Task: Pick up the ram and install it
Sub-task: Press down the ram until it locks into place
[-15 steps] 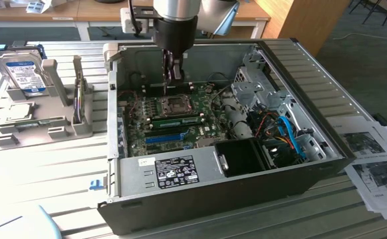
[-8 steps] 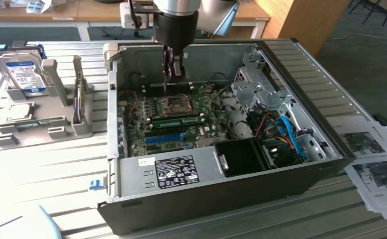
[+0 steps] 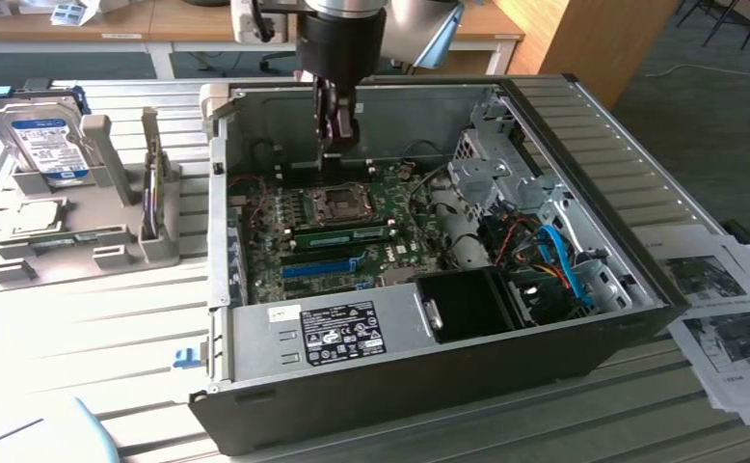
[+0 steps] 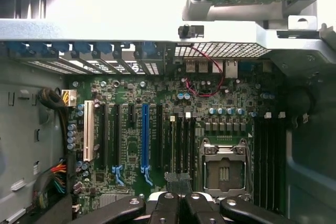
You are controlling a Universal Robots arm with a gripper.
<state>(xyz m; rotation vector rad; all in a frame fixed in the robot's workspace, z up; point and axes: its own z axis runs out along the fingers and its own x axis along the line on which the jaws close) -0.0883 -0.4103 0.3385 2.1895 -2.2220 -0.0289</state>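
White slatted desk (image 3: 93, 318) carries most of what I can see from here. The biggest thing on it is the open grey computer case (image 3: 632, 193), lying on its side. The green motherboard (image 3: 401, 253) faces up inside it.

At the exterior view's right, printed paper sheets (image 3: 729, 318) lie on the desk beside the case. They carry pictures and lines of text that I cannot read. At the exterior view's left stands a grey holder (image 3: 118, 251). A silver hard drive (image 3: 43, 140) is propped upright in it. The drive has a blue label, and I cannot read its writing either.

Along the near side of the case a metal panel bears a black-and-white sticker (image 3: 336, 328). It has rows of marks and small print, none legible to me.

The gripper (image 3: 337, 143) hangs inside the case above the motherboard. Its black fingers are clenched together, and I see nothing between them. In the wrist view the gripper (image 4: 178, 205) sits just beside the CPU socket (image 4: 224, 169), over the dark memory slots.

The ram (image 3: 345, 234) stands on edge in a slot on the board, between the CPU socket (image 3: 337, 203) and the bright blue slot (image 3: 320, 267). It is apart from the gripper. I cannot tell whether it is fully seated.

The wrist view also shows the blue slot (image 4: 144, 135), a white slot (image 4: 88, 129) and a thin red wire (image 4: 210, 77) looping near the rear ports.
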